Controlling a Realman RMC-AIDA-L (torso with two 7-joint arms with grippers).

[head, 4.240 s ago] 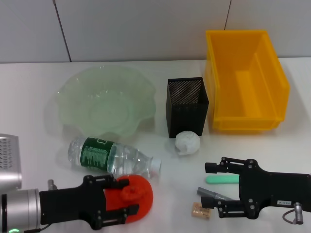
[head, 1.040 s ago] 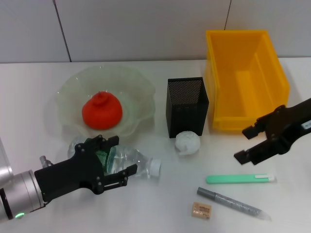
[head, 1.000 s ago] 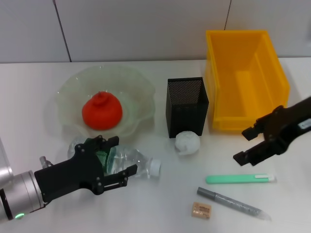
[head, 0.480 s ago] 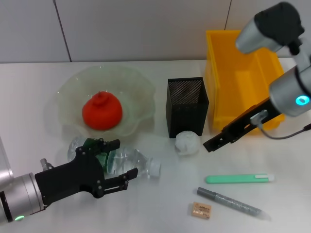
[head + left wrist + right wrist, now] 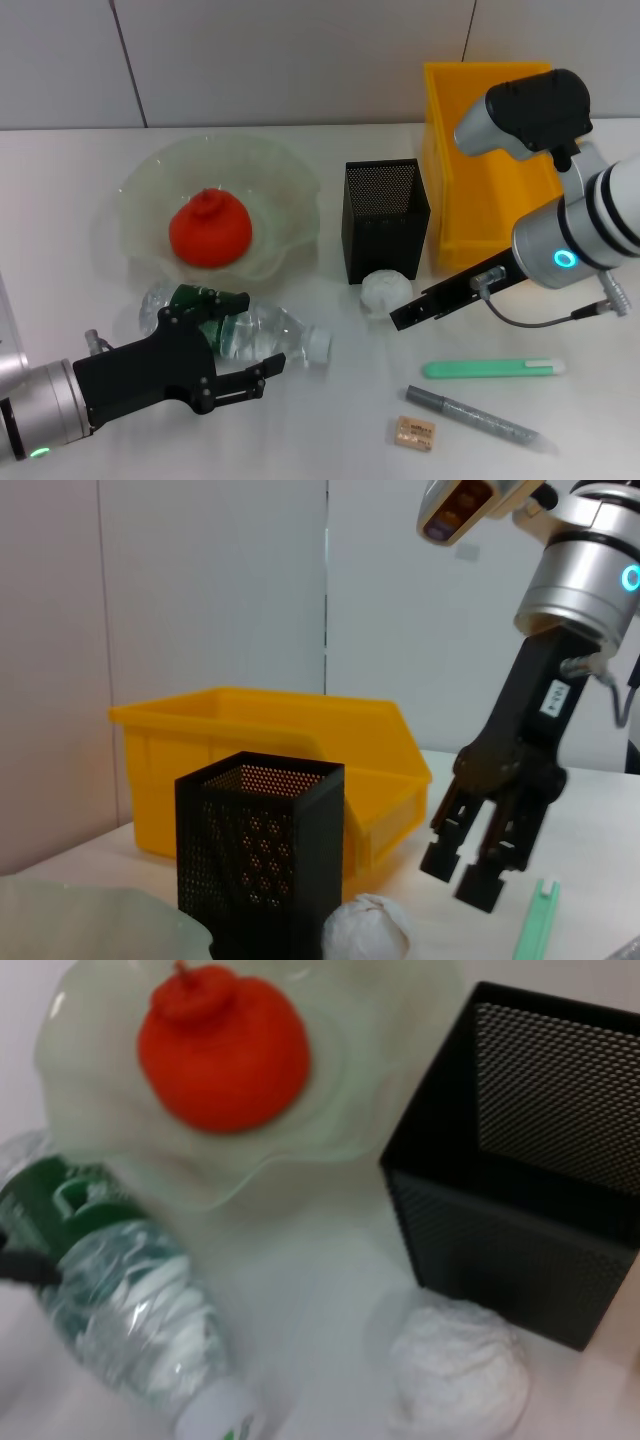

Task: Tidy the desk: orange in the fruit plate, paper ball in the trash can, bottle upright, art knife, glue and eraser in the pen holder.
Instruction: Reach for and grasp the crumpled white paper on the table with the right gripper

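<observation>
Head view shows the orange (image 5: 209, 227) resting in the green glass fruit plate (image 5: 285, 180), whereas four seconds ago it lay on the desk inside the left gripper; that step of the task reads as complete. The left gripper (image 5: 232, 358) has since withdrawn to the near left of the desk and now sits with its fingers spread apart above the water bottle (image 5: 235, 324), which lies on its side with the cap toward the right. The right gripper (image 5: 397, 316), parked low at the right edge four seconds ago, has swung in over the last second and now hangs just beside the paper ball (image 5: 386, 293), which rests against the foot of the black mesh pen holder (image 5: 384, 218). The left wrist view shows the right gripper's two fingers (image 5: 441, 858) parted and holding nothing. The yellow bin (image 5: 500, 170) stands behind, serving as the trash can. The green art knife (image 5: 493, 368), grey glue stick (image 5: 475, 418) and eraser (image 5: 414, 433) lie untouched on the near desk. The likely steps in hand are picking up the paper ball and standing the bottle upright.
</observation>
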